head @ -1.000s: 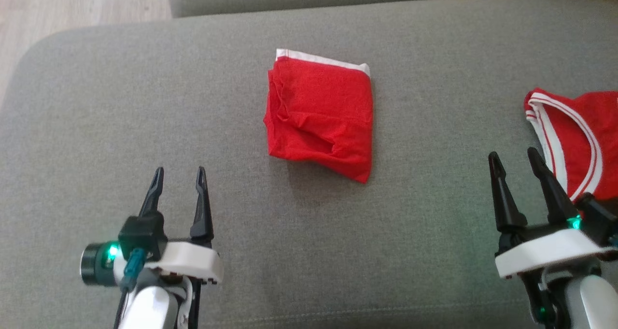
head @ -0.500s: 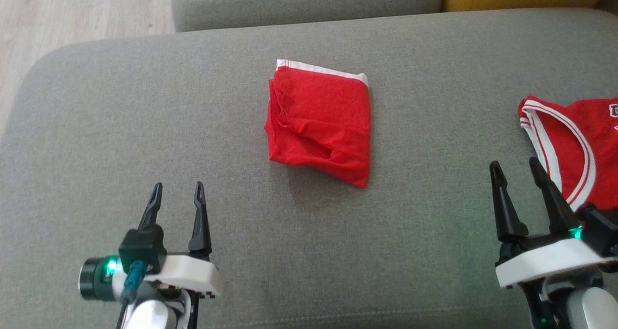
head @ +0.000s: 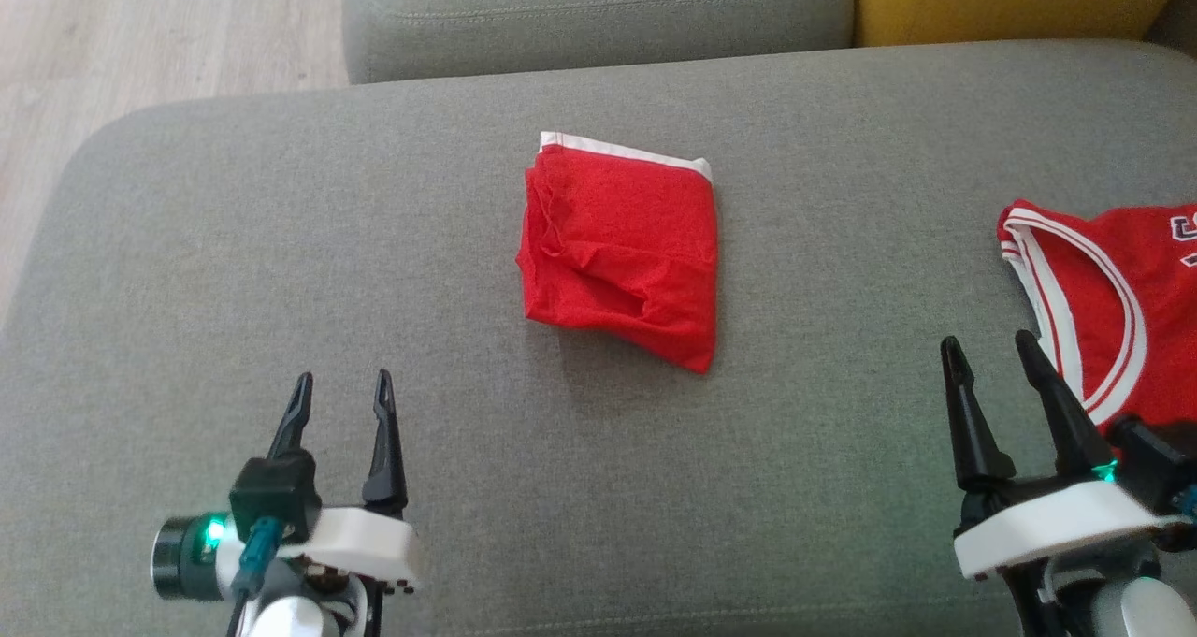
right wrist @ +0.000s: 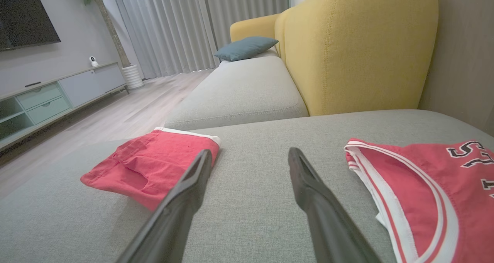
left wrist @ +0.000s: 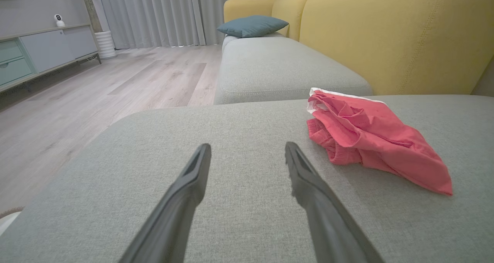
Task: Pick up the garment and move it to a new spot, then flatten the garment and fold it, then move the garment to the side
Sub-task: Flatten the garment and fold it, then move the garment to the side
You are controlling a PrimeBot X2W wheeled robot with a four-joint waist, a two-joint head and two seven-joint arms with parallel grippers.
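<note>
A red garment (head: pixel 622 249) with a white band lies folded in a rough square at the middle of the grey seat cushion (head: pixel 234 244); it shows in the left wrist view (left wrist: pixel 370 139) and the right wrist view (right wrist: pixel 146 166) too. A second red garment, a jersey (head: pixel 1122 310) with white trim and lettering, lies spread at the right edge (right wrist: pixel 424 189). My left gripper (head: pixel 342 375) hovers open at the lower left, apart from the folded piece (left wrist: pixel 247 145). My right gripper (head: pixel 988 340) is open at the lower right, just left of the jersey (right wrist: pixel 251 151).
A second grey seat cushion (head: pixel 598 10) adjoins the far edge, with a yellow backrest (head: pixel 1010 1) to its right. Wooden floor (head: pixel 140 38) lies beyond the cushion's rounded left corner. A blue pillow (left wrist: pixel 252 25) rests far down the sofa.
The whole picture has slid downward, so the camera has tilted up a little. Both grippers sit slightly lower in the picture and stay open. Neither garment has moved on the cushion.
</note>
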